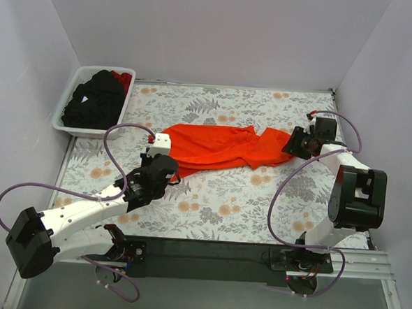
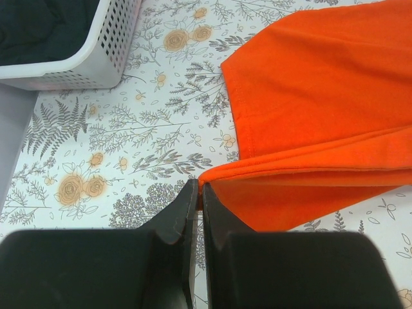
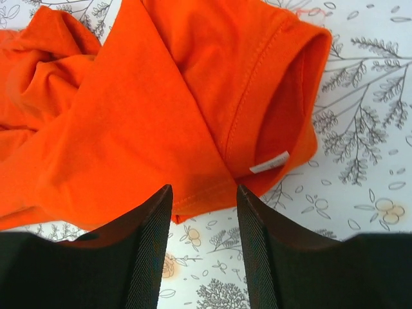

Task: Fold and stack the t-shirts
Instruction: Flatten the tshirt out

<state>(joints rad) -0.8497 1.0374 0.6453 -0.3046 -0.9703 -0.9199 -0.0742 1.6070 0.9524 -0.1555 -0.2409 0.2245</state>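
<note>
The bright orange t-shirt (image 1: 220,147) lies stretched across the middle of the flowered table, bunched toward its right end. My left gripper (image 1: 157,151) is shut on the shirt's left corner (image 2: 212,175), which is pinched between the black fingers (image 2: 182,212). At the shirt's right end my right gripper (image 1: 298,141) stands open, the cloth edge (image 3: 193,199) just beyond its fingertips and nothing between them. A small white label (image 3: 269,162) shows inside the orange fabric (image 3: 161,109). Black (image 1: 90,104) and dark red (image 1: 120,77) t-shirts lie heaped in the basket.
The white plastic basket (image 1: 64,108) stands at the far left corner of the table; its perforated wall (image 2: 109,51) is close to my left gripper. White walls enclose the table on three sides. A black rail (image 1: 214,256) carries both arm bases at the near edge.
</note>
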